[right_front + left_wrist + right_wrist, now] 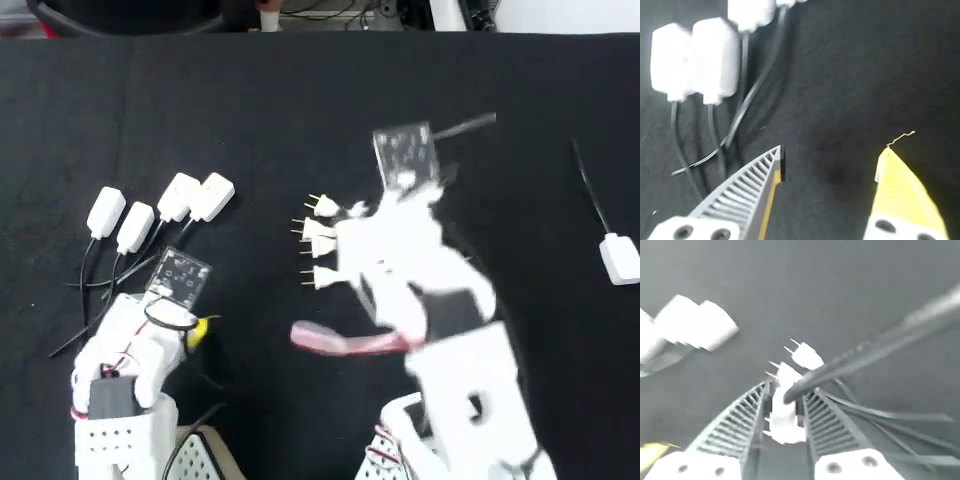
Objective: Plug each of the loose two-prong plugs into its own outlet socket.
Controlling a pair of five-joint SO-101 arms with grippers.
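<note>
Cables [340,12] lie beyond the far edge of the black table [300,90].

A black cloth [300,90] covers the table [570,350]. Along the top edge lie dark cables [335,12]; a white surface [565,14] sits in the upper right corner.

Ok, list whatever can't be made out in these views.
- High view: the right arm covers the cords of the four plugs.
- Left wrist view: the frame edge cuts off two sockets; no slots discernible.
- Right wrist view: a blurred black cable crosses the plug in the right gripper, hiding part of it.
</note>
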